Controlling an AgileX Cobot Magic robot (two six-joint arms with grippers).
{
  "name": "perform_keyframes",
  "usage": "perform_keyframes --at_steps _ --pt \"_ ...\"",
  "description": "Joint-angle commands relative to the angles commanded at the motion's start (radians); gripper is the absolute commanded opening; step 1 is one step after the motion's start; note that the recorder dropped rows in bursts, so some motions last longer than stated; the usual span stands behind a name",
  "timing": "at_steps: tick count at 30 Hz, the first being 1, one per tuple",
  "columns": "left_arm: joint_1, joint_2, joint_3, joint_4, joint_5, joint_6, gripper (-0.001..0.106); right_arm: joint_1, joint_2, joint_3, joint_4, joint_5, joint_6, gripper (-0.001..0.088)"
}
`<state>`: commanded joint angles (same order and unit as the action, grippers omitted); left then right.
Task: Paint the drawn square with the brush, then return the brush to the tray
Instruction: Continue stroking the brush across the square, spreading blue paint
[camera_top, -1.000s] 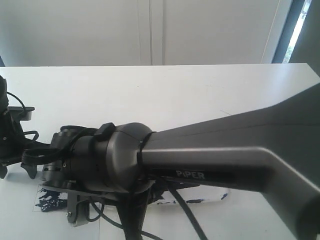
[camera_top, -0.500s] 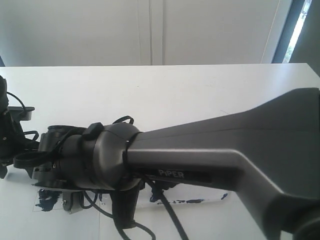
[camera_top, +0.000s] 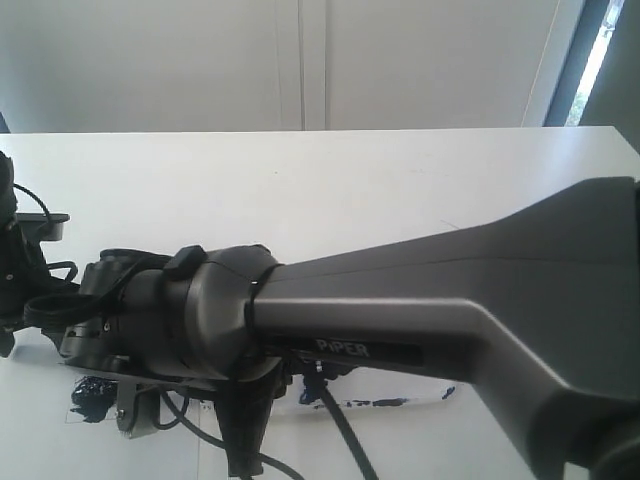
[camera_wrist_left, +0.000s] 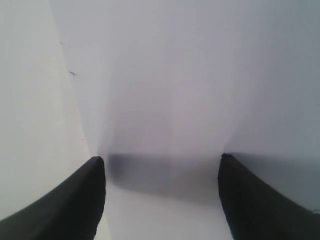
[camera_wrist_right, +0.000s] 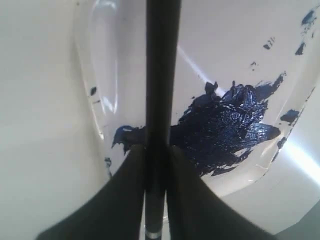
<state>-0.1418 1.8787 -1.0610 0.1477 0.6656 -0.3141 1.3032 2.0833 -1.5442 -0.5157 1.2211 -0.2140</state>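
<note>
Right fingers (camera_wrist_right: 125, 200) clamp long thin black brush (camera_wrist_right: 162, 75) by shaft, over white paint-blotched shallow tray (camera_wrist_right: 235, 45). Judged light, stiff, slick. Left fingers (camera_wrist_left: 75, 200) wide, empty.

White table (camera_top: 380, 170) against a pale wall (camera_top: 150, 60); bright window (camera_top: 603, 45) at right.

White table (camera_top: 330, 185), pale panelled wall (camera_top: 150, 60) behind, perhaps a window (camera_top: 603, 45) far right
</note>
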Motion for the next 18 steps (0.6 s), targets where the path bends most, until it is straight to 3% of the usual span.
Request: perform_keyframes --at_steps 18 --pt "0.000 0.000 0.000 0.006 0.008 0.000 0.068 -0.012 -0.013 0.023 -0.018 0.000 -0.010 0.0000"
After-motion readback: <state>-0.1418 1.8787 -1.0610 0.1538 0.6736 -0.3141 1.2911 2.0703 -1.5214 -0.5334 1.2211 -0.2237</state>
